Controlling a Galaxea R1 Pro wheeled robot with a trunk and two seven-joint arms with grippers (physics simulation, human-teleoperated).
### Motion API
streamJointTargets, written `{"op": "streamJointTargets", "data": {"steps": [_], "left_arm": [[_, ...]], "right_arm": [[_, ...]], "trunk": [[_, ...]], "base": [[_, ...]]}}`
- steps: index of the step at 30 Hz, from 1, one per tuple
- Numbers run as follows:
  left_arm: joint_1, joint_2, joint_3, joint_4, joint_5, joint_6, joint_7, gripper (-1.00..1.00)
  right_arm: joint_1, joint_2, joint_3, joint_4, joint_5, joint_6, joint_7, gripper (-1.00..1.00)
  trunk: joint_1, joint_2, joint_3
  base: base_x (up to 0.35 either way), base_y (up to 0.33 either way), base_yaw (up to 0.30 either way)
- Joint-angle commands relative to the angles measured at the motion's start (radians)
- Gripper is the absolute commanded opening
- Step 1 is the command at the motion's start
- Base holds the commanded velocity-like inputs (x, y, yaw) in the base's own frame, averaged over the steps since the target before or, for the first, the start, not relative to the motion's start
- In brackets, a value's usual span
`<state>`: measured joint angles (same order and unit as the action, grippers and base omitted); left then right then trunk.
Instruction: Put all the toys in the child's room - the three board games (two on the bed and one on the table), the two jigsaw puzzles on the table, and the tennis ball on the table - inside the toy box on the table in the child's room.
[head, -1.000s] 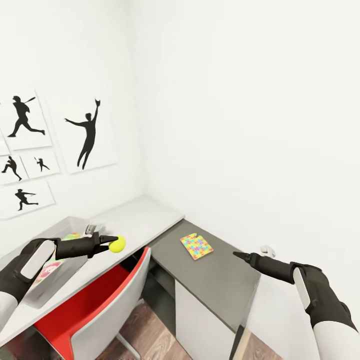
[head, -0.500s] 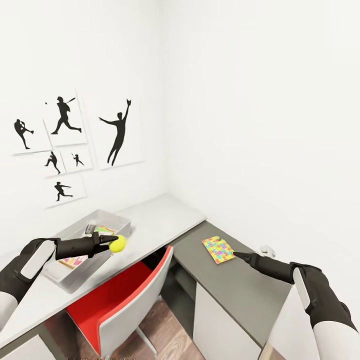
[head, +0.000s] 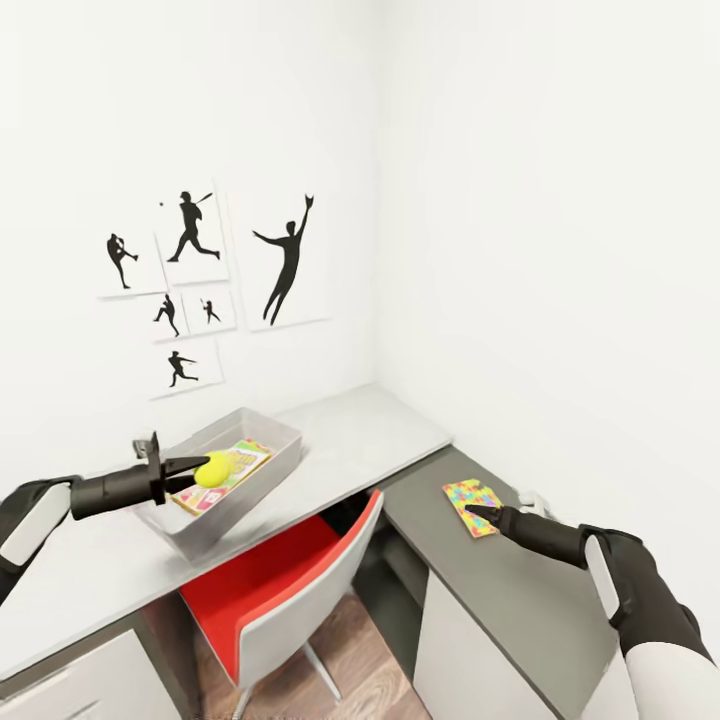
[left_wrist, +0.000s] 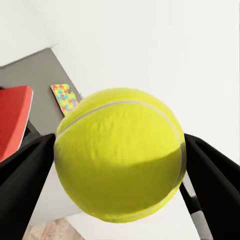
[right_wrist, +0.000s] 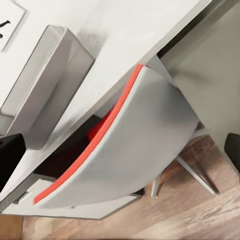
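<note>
Head view: tennis ball (head: 213, 468) between left gripper (head: 196, 470) fingertips.

Left gripper (head: 200, 470) holds tennis ball (head: 213, 468) above toy box (head: 262, 472).

Bright, even, shadowless light washes the white walls nearly featureless. Renders are sharp; soft shade lies under the counter (head: 330, 440) beside the red chair (head: 290, 590). Wide-angle stretch bends edges.

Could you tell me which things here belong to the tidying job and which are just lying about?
Job:
tennis ball in left hand
toy box
jigsaw puzzle
colourful flat toy in the box

Lying about:
red chair
wall pictures
</note>
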<state>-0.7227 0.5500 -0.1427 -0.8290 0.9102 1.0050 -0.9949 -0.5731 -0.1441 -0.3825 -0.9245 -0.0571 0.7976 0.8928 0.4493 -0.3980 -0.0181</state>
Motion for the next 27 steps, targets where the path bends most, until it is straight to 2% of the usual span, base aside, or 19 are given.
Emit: {"op": "streamJointTargets", "data": {"steps": [1,13,18,27], "left_arm": [[0.000,0.004,-0.003,0.002,0.002,-0.001,-0.012,-1.00],[0.003,0.008,-0.003,0.002,0.000,-0.009,-0.025,-1.00],[0.003,0.008,-0.003,0.002,0.001,-0.009,-0.025,-1.00],[0.003,0.008,-0.003,0.002,0.001,-0.009,-0.025,-1.00]], "right_arm": [[-0.001,0.000,-0.001,0.000,-0.006,0.008,-0.001,1.00],[0.000,0.001,-0.002,0.000,-0.007,0.008,-0.001,1.00],[0.000,-0.001,-0.003,0.000,-0.007,0.009,0.002,1.00],[0.001,-0.002,-0.004,0.001,-0.008,0.009,0.002,1.00]], "trunk": [[0.001,-0.002,-0.003],[0.001,-0.002,-0.012],[0.001,-0.002,-0.012],[0.001,-0.002,-0.007]], "base": [[0.042,0.037,0.275],[0.075,0.084,0.241],[0.064,0.080,0.029],[0.069,0.075,-0.108]]}}
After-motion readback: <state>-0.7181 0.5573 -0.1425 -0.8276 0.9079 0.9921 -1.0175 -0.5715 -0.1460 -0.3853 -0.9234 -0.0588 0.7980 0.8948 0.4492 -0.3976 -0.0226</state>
